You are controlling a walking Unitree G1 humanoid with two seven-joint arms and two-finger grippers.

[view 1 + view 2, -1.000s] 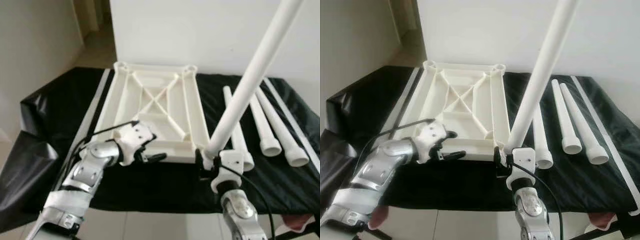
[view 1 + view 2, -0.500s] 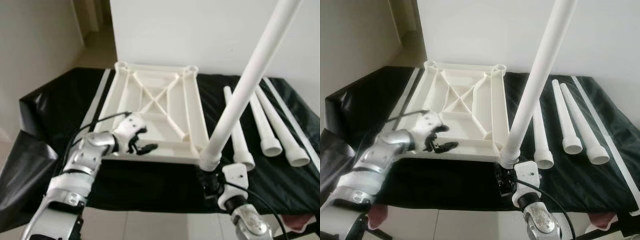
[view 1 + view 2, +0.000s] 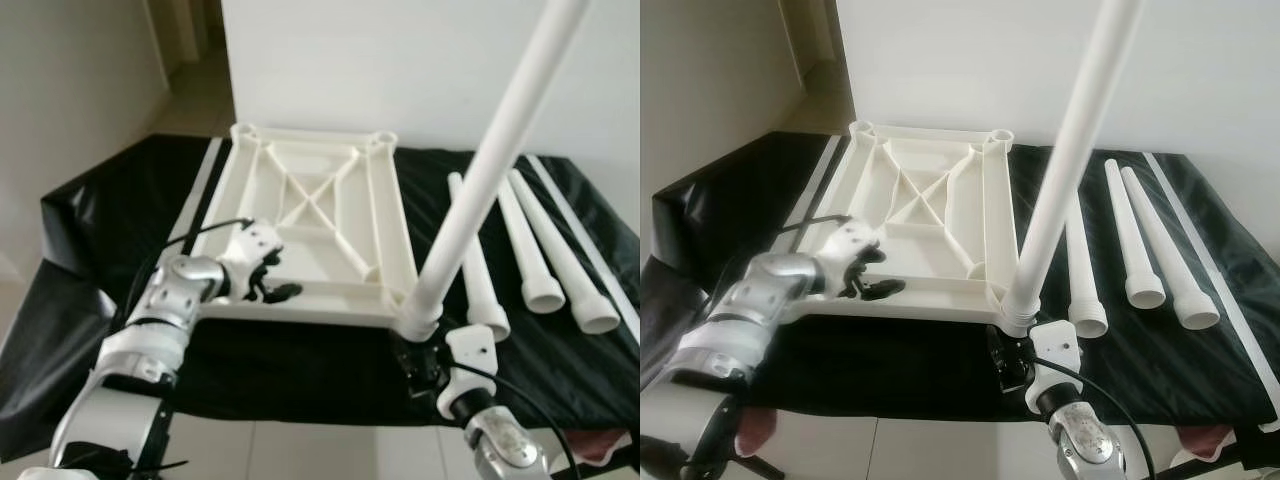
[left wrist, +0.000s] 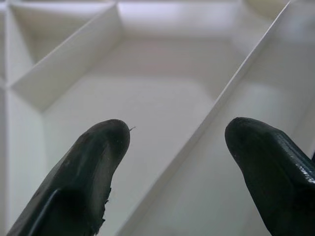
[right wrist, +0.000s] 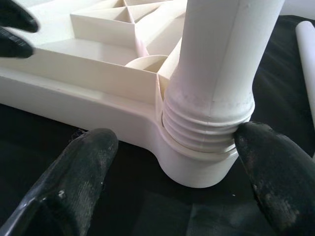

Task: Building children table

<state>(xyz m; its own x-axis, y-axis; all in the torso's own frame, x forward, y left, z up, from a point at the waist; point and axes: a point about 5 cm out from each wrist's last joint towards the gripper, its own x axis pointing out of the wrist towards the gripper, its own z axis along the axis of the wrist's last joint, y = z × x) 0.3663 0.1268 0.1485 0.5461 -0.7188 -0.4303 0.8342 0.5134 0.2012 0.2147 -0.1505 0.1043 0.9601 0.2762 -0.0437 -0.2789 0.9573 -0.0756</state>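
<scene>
The white tabletop lies upside down on a black-covered table. One white leg stands tilted in its near right corner socket, with the screw threads showing above the socket. My right gripper sits just below that corner, open, one finger on each side of the leg's base and apart from it. At the tabletop's near left rim my left gripper is open, its fingers straddling a rib.
Three loose white legs lie side by side on the black cloth to the right of the tabletop. A thin white strip lies beyond them. A white wall rises behind the table; the near table edge drops to a tiled floor.
My right gripper has dropped back from the leg's base and stands open below the socket. My left gripper has moved left and forward onto the tabletop's near rim.
</scene>
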